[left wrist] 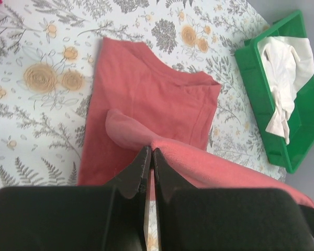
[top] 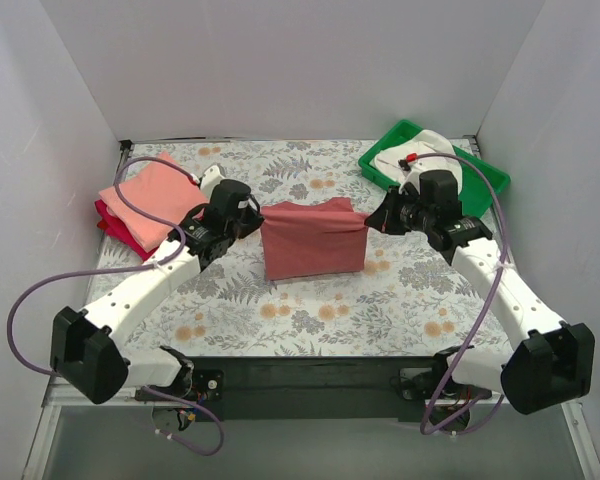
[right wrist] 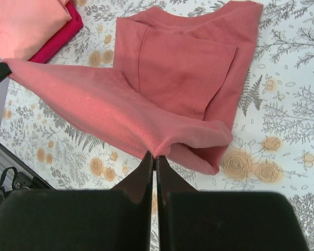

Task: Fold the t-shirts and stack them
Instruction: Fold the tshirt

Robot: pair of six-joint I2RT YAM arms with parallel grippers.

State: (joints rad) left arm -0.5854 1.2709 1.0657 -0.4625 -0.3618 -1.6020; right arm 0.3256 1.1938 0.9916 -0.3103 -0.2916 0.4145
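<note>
Currently mid-fold: brick-red t-shirt [top: 313, 252] lies mid-table [top: 400, 300], its near edge lifted taut. Left gripper [top: 252, 218] and right gripper [top: 377, 217] are each clamped on one end of that edge. Next, probably: carry both ends farward together, lay flat, release. Salmon-pink shirt [top: 155, 195] over crimson shirt [top: 115, 228] far left; cream-white shirt [top: 430, 150] in green tray [top: 372, 166] far right.
</note>
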